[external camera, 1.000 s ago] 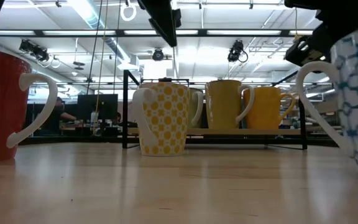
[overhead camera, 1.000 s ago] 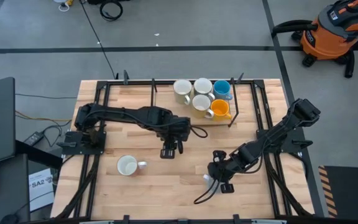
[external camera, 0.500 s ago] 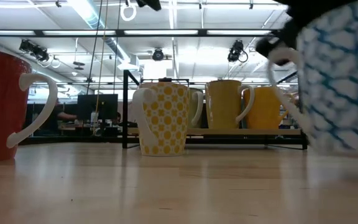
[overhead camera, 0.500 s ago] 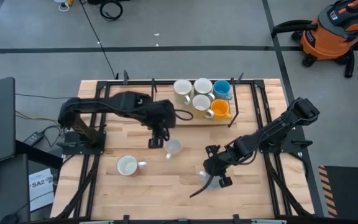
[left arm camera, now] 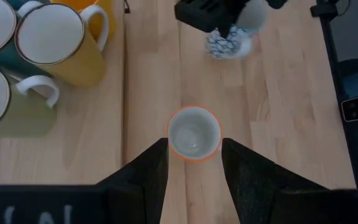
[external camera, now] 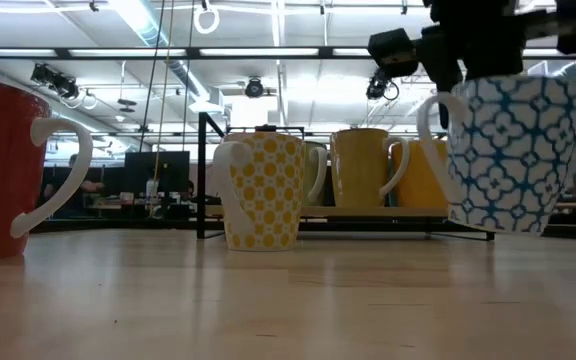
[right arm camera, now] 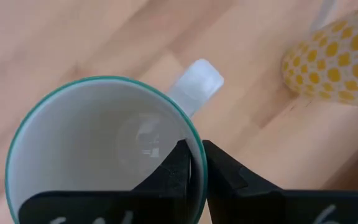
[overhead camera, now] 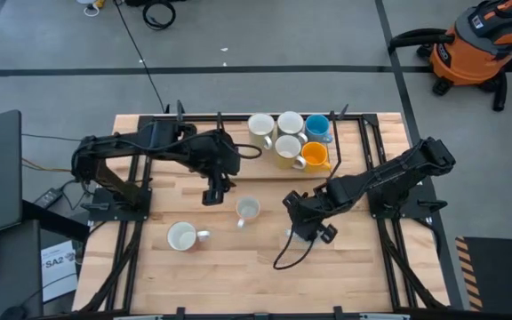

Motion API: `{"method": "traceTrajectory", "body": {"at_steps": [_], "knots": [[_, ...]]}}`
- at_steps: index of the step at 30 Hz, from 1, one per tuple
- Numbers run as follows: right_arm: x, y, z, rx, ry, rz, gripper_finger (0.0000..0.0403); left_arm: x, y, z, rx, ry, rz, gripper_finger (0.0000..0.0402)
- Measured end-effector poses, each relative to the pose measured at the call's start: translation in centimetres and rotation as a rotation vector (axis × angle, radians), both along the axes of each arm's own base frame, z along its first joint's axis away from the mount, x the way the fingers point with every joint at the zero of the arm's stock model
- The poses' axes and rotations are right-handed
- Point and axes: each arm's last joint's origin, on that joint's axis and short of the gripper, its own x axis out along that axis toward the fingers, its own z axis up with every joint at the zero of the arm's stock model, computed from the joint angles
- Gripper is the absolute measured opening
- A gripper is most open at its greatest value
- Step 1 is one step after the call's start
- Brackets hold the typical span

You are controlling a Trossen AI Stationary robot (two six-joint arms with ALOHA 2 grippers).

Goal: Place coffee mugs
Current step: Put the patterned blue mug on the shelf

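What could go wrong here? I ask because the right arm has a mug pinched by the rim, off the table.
1. The right gripper holds the blue-patterned mug only by a thin rim pinch, tilted; it might slip or swing.
2. The yellow-dotted mug stands close by; carrying low could knock it.
3. The grouped mugs sit tightly packed, so setting another beside them risks a bump.

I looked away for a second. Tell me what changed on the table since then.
The right gripper has pinched the rim of the blue-patterned mug and lifted it clear of the table, carrying it toward the rack. The left gripper, open, has drawn back toward the left, uncovering the yellow-dotted mug. The five mugs on the rack and the red mug have not moved.
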Motion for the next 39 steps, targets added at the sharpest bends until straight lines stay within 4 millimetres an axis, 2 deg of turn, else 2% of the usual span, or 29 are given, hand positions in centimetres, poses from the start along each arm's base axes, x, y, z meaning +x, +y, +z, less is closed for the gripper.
{"method": "traceTrajectory", "body": {"at_steps": [12, 19, 31, 39], "knots": [[0.4, -2.7, -0.4, -0.134, 0.015, 0.300, 0.0038, 0.1, 0.0, 0.1, 0.000, -0.014, 0.000, 0.0156], [0.0, -2.7, -0.5, -0.009, 0.054, 0.361, 0.0038, 0.1, 0.0, 0.1, -0.003, -0.016, 0.004, 0.0156], [0.0, -2.5, -0.5, -0.016, 0.053, 0.355, 0.0057, 0.2, 0.0, 0.2, -0.006, -0.026, 0.007, 0.0156], [0.0, -2.5, -0.5, 0.018, 0.067, 0.243, 0.0072, 0.2, 0.0, 0.1, -0.006, -0.026, 0.007, 0.0156]]}}
